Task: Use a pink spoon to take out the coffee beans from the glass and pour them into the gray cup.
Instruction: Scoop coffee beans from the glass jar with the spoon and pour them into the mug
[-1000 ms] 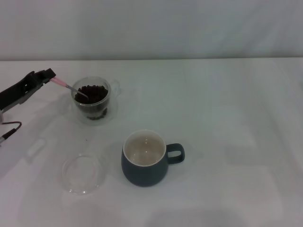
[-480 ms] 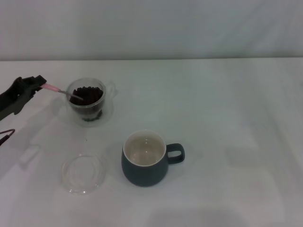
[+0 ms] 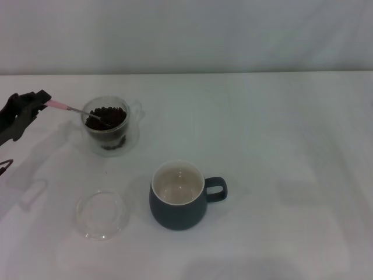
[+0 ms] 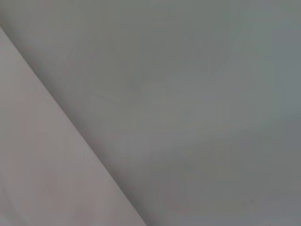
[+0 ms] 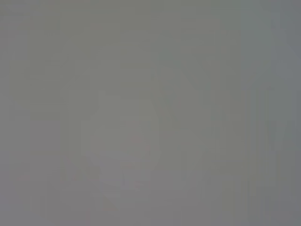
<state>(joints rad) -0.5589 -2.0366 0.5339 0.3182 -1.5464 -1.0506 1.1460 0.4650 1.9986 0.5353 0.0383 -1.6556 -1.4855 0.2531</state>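
Spoon (image 3: 74, 110) handle sits pinched in the left gripper (image 3: 39, 100) at the table's (image 3: 280, 146) left edge; its bowl dips among the beans (image 3: 108, 116) in the glass (image 3: 109, 124); the gray cup (image 3: 178, 195) stands nearer, well apart, beside a clear dish (image 3: 102, 214); right gripper out of sight.

Right half of tabletop (image 3: 291, 151) is open, wide room for a pass. Obstacles all sit left and centre: glass (image 3: 109, 125) at upper left w/ pink spoon (image 3: 76, 111) slanting into it from left tool (image 3: 39, 100) at the left edge; gray cup (image 3: 178, 195) at lower centre; clear dish (image 3: 102, 214) lower left. Gap btw glass and gray cup is passable.
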